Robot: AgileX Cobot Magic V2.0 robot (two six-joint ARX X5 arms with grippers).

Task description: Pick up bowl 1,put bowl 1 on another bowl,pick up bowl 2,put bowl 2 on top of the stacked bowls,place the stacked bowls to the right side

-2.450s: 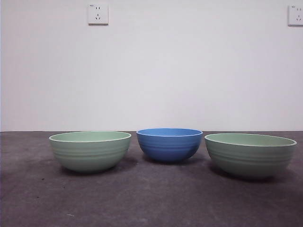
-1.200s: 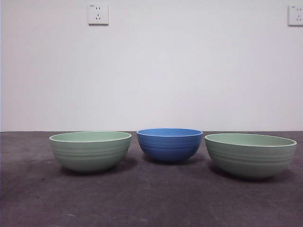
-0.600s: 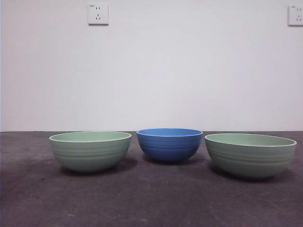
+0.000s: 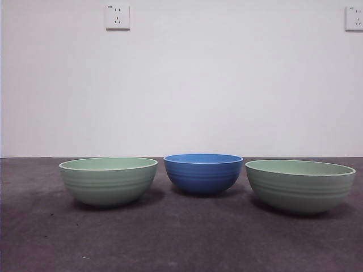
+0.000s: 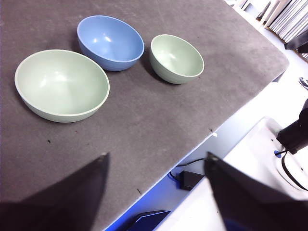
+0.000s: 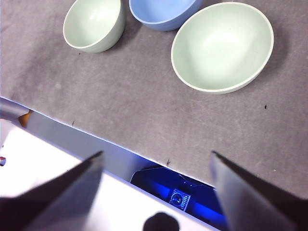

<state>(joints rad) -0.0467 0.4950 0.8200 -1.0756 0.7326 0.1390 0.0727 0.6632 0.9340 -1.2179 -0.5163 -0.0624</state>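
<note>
Three ribbed bowls stand in a row on the dark grey table, none stacked. The blue bowl (image 4: 203, 173) is in the middle, a little further back. One pale green bowl (image 4: 108, 181) stands to its left and another pale green bowl (image 4: 299, 185) to its right. The left wrist view shows the left green bowl (image 5: 61, 85) nearest, then the blue bowl (image 5: 110, 42) and the far green bowl (image 5: 176, 58). My left gripper (image 5: 156, 155) hangs open above the table's front edge, well off the bowls. My right gripper (image 6: 156, 153) is likewise open and empty, with the right green bowl (image 6: 222, 46) nearest it.
The table's front edge (image 6: 120, 144) runs below both grippers, with blue-lit equipment (image 6: 178, 197) beneath it. Bare table (image 4: 181, 238) lies in front of the bowls. A white wall with two sockets (image 4: 117, 17) stands behind. The front view shows no arm.
</note>
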